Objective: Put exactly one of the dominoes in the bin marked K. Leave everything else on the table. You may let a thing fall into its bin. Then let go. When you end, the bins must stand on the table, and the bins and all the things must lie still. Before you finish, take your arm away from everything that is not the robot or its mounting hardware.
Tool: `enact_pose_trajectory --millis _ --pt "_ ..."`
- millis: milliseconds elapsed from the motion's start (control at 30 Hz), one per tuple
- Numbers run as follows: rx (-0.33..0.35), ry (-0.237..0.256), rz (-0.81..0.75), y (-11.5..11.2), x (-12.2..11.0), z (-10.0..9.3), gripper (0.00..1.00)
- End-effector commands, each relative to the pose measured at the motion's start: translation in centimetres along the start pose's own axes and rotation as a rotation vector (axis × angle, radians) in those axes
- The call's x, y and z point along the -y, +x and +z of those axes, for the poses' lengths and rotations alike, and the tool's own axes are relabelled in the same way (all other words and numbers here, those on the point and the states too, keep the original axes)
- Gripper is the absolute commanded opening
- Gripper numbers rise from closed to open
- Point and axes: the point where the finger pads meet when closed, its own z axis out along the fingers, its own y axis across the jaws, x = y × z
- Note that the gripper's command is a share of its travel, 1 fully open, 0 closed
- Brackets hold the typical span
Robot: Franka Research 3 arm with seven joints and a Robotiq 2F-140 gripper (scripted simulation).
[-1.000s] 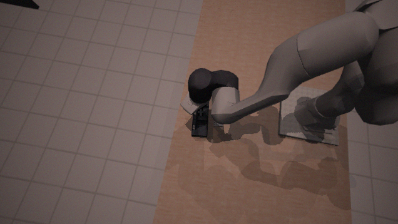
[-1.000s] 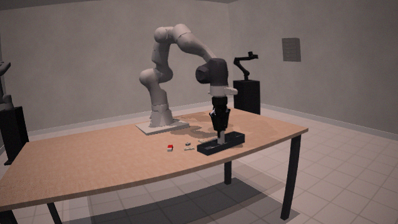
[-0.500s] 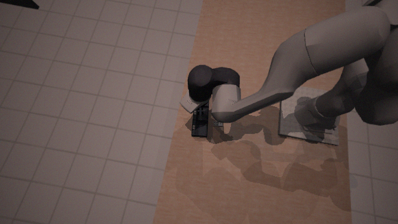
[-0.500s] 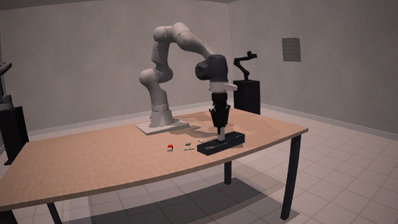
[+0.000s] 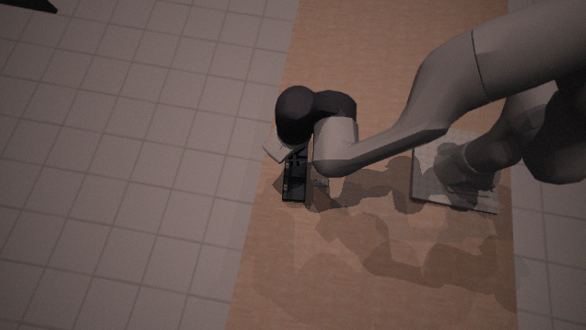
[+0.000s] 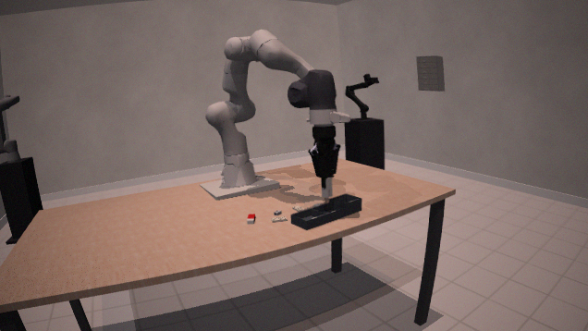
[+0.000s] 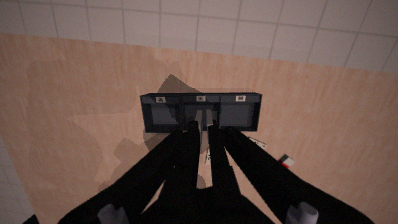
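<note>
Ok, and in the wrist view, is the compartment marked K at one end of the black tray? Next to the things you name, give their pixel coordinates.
No, the K label (image 7: 200,98) sits on the middle compartment, between those marked A and M.
</note>
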Motion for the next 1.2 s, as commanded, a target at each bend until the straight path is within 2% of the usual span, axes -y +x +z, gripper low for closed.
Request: enact_pose_trajectory --millis 0,300,500,567,933,1167 --pt "0.014 -0.003 0.004 -0.4 0.0 0.2 0.05" --pt "0.014 -0.003 0.004 -0.4 0.0 0.2 0.05" --pt "0.014 -0.003 0.004 -0.3 3.0 0.2 0.05" --pt "0.014 -0.003 0.004 -0.3 3.0 0.2 0.05" --pt "0.014 -0.003 0.004 -0.1 8.5 0.2 0.05" --pt "0.014 -0.003 0.004 -0.1 8.5 0.5 0.05"
